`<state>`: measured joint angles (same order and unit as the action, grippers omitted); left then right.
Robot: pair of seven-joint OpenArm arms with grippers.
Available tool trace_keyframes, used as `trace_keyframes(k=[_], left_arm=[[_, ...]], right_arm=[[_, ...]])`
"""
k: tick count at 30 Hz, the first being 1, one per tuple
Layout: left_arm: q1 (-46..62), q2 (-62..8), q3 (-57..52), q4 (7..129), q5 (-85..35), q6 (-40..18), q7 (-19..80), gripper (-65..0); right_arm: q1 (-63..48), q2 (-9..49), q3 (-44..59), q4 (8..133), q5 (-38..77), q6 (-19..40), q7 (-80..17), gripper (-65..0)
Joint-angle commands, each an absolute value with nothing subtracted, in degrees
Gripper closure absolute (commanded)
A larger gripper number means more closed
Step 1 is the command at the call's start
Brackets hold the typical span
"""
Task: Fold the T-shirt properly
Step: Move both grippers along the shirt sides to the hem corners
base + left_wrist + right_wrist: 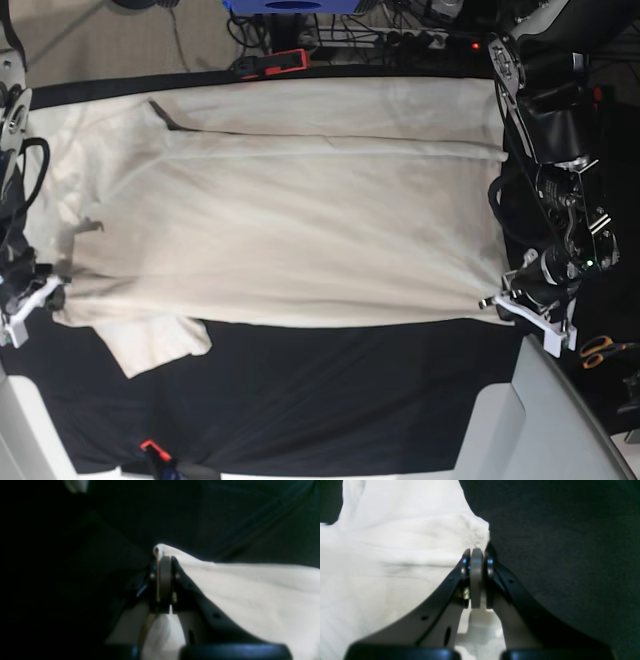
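The cream T-shirt (pixel 290 220) lies spread across the black tablecloth (pixel 330 400), its near edge pulled taut between both arms. My left gripper (pixel 492 302) at the right is shut on the shirt's near right corner; in the left wrist view the left gripper (pixel 163 555) pinches cream cloth (pixel 250 592). My right gripper (pixel 58 298) at the left is shut on the near left corner; in the right wrist view the right gripper (pixel 477 552) pinches the cloth (pixel 395 555). A sleeve (pixel 155 345) lies loose below the edge.
Orange-handled scissors (pixel 600 350) lie at the right edge. A red clamp (pixel 280 62) holds the tablecloth at the far edge, another (pixel 150 447) at the near edge. Cables and a blue box (pixel 290 6) sit behind the table.
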<state>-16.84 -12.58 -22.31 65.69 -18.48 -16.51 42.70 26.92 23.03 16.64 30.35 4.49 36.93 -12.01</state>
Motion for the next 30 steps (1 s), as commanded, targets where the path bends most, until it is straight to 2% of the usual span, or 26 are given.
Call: trace_keyframes(k=[1, 21, 30], left_arm=[[-18.3, -13.6, -22.5, 67.3, -19.2, -16.7, 41.0, 0.0], [-16.8, -13.6, -22.3, 67.2, -19.2, -16.8, 41.0, 0.0], [-14.2, -13.1, -21.8, 71.5, -19.2, -16.8, 41.0, 0.0]], right_arm=[[28.9, 24.2, 16.7, 32.3, 5.4, 37.1, -10.6, -0.6], [26.2, 25.2, 16.8, 36.5, 5.4, 37.4, -10.6, -0.5], [21.9, 25.5, 16.7, 42.1, 5.4, 37.5, -10.6, 0.0]])
